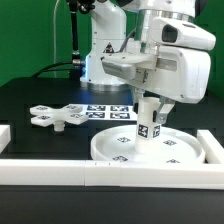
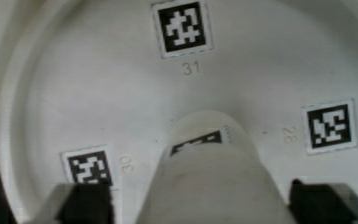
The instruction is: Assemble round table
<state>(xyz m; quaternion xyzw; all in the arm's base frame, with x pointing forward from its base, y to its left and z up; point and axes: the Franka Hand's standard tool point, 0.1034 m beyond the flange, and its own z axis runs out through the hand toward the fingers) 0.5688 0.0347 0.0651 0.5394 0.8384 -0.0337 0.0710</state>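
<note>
The large rimmed round disc lies flat at the front, toward the exterior view's right. The short thick cylinder leg stands upright on its middle. My gripper hangs straight down over the leg's top, with a finger on each side. In the wrist view the leg rises between the dark fingertips. A gap shows on both sides, so my gripper is open around the leg, above the tagged disc. The flat cross-shaped foot piece lies on the black table at the exterior view's left.
The marker board lies flat behind the disc. Long white border rails run along the front and the right side. The robot's base stands at the back.
</note>
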